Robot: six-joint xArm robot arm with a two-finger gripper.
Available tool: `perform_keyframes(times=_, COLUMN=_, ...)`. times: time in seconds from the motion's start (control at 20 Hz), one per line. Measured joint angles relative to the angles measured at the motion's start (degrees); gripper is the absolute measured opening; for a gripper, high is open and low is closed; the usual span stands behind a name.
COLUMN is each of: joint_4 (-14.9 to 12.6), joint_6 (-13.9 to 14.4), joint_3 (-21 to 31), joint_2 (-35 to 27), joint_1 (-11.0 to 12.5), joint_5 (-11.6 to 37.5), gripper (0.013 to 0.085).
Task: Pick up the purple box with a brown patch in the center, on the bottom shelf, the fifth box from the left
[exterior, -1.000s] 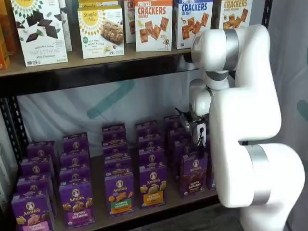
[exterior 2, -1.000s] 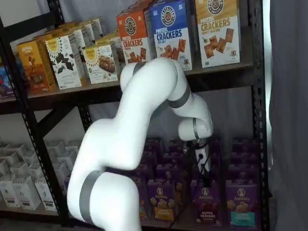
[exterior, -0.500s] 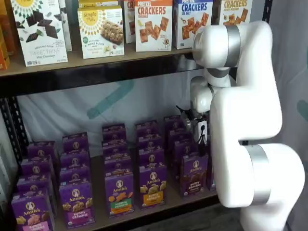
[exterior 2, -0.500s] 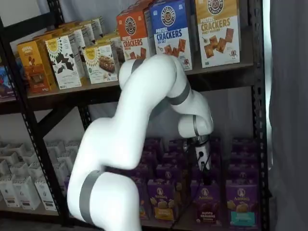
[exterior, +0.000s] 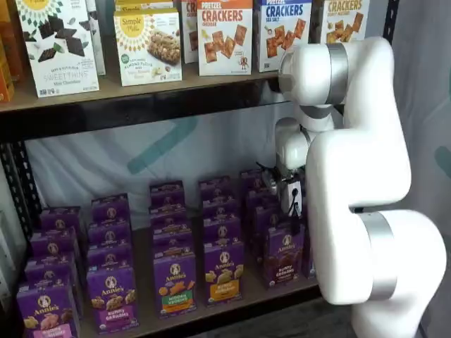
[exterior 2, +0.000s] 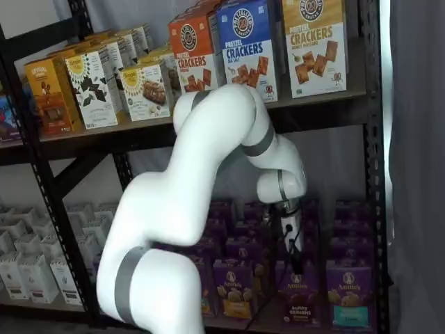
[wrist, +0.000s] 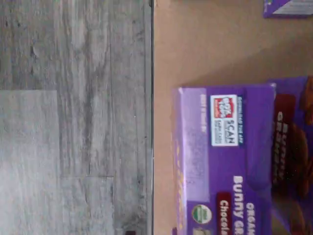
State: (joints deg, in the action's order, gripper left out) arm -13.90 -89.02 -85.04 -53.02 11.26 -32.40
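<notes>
One purple box (exterior: 283, 254) shows brown crackers and a white logo; gripper (exterior 2: 293, 259) state unclear.

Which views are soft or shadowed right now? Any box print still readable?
Wrist view: turned sideways, soft, but the purple box print reads "BUNNY"; it casts a shadow on the bottom shelf. Both shelf views: sharper; back rows dim, the arm hides some boxes.
</notes>
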Motion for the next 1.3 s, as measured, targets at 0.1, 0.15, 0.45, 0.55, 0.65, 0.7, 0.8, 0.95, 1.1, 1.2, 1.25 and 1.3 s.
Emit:
perform_keyframes(times=0.1, joint_4=-0.2, joint_6=0.3, joint_3=-0.4, joint_2=-0.6, joint_1=-0.1, joint_5=-0.3, gripper=0.0850)
perform_keyframes(times=0.15, joint_4=0.0, joint_6=0.3, joint_3=-0.6, joint_2=-1.0, joint_1=-0.2, joint_5=-0.4, gripper=0.0850)
perform_keyframes(times=0.45, joint_4=4.6, joint_6=-3.4, joint_3=-1.7, joint_2=-3.1, joint_1=-0.4, joint_5=0.6, gripper=0.0850)
perform_keyframes(times=0.55, joint_4=5.1, joint_6=-3.9, joint_3=-2.1, joint_2=-3.9, joint_1=-0.3, joint_5=1.4, gripper=0.0850)
perform_keyframes(times=0.65, joint_4=5.2, joint_6=-4.1, joint_3=-2.7, joint_2=-4.7, joint_1=-0.2, joint_5=1.6, gripper=0.0850)
perform_keyframes(times=0.7, joint_4=5.1, joint_6=-4.1, joint_3=-3.0, joint_2=-5.0, joint_1=-0.1, joint_5=1.8, gripper=0.0850)
perform_keyframes(times=0.8, joint_4=4.6, joint_6=-3.8, joint_3=-3.4, joint_2=-5.7, joint_1=0.1, joint_5=2.4, gripper=0.0850)
perform_keyframes(times=0.95, joint_4=4.4, joint_6=-3.8, joint_3=-4.1, joint_2=-6.8, joint_1=0.3, joint_5=3.2, gripper=0.0850)
perform_keyframes(times=1.1, joint_4=5.2, joint_6=-4.7, joint_3=-4.8, joint_2=-7.6, joint_1=0.4, joint_5=3.7, gripper=0.0810)
perform_keyframes(times=1.2, joint_4=5.6, joint_6=-5.0, joint_3=-5.2, joint_2=-8.0, joint_1=0.4, joint_5=3.8, gripper=0.0770)
perform_keyframes(times=1.25, joint_4=6.3, joint_6=-5.5, joint_3=-5.4, joint_2=-8.2, joint_1=0.3, joint_5=3.8, gripper=0.0730)
perform_keyframes(times=1.3, joint_4=6.7, joint_6=-5.9, joint_3=-5.5, joint_2=-8.3, joint_1=0.3, joint_5=3.8, gripper=0.0730)
